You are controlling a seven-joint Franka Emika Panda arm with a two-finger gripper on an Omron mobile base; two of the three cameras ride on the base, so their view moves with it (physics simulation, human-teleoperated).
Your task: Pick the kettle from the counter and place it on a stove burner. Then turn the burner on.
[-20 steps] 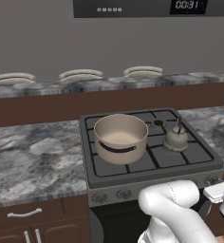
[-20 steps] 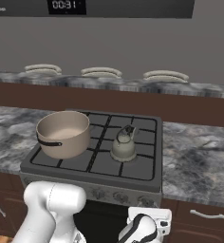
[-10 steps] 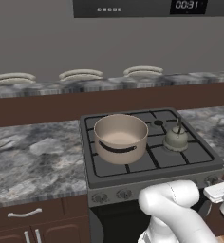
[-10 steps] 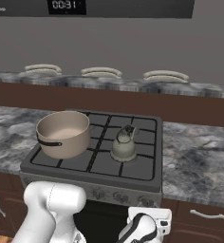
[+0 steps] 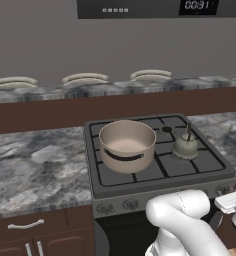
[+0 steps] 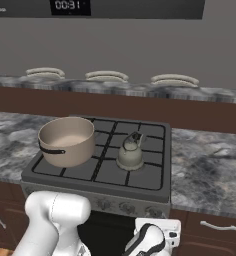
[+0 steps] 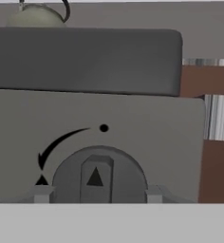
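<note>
The small grey-green kettle (image 5: 185, 146) (image 6: 130, 155) stands upright on the cooktop's front right stove burner (image 5: 206, 161), free of the gripper. Its top shows at the upper left of the hand view (image 7: 35, 16). My gripper (image 7: 97, 193) is low at the right end of the stove's front panel. One fingertip presses each side of a round grey burner knob (image 7: 98, 176). The knob's triangle mark points straight up, just left of the black dot above it. My white hand (image 5: 231, 201) shows at the stove's front right corner.
A large tan pot (image 5: 127, 145) (image 6: 66, 141) fills the left burners. Marbled counter (image 5: 35, 165) (image 6: 210, 165) runs on both sides of the stove. Stool backs show behind the raised back ledge. More knobs (image 5: 131, 204) line the front panel.
</note>
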